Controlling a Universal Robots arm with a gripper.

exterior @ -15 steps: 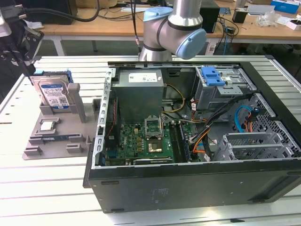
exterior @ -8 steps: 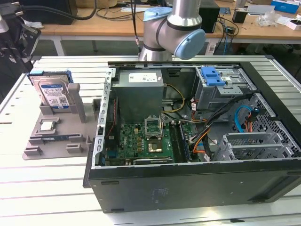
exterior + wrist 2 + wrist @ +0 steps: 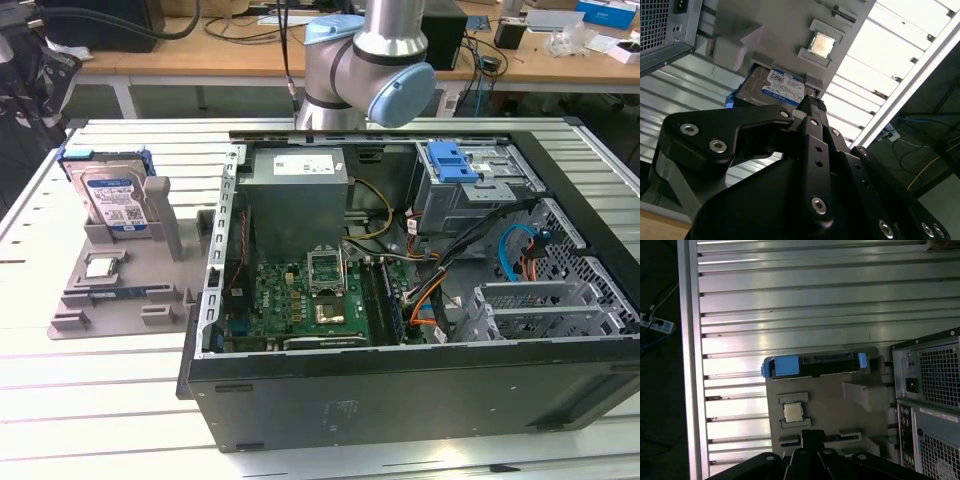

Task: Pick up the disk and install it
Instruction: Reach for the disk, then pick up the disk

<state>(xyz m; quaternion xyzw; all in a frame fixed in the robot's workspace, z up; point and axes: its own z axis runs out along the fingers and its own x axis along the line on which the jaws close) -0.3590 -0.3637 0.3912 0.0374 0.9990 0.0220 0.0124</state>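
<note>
Nothing of the task is done yet. The disk [image 3: 113, 198] stands upright on its edge in a slot of the grey fixture [image 3: 120, 290], which lies on the table [image 3: 100, 400] on the exterior view's left, just beside the open case [image 3: 400, 400]. The blue bracket frames the disk, and nothing touches it. A chip [image 3: 102, 266] lies flat on the same fixture, just in front of the disk.

In both wrist views the gripper [image 3: 812, 102] [image 3: 812, 434] hangs above the fixture, well apart from the disk. Its tips look pressed together, and it carries nothing. In the second wrist view it points toward the disk's labelled face [image 3: 772, 87]; in the first wrist view the disk shows edge-on [image 3: 812, 365], beyond the chip. In the exterior view the arm [image 3: 370, 60] rises behind the case.

Both the pick and the install are left. The drive cage [image 3: 480, 200] inside the case, under its blue latch [image 3: 452, 160], seems to be the likely seat; whether its bay is free I cannot tell.
</note>
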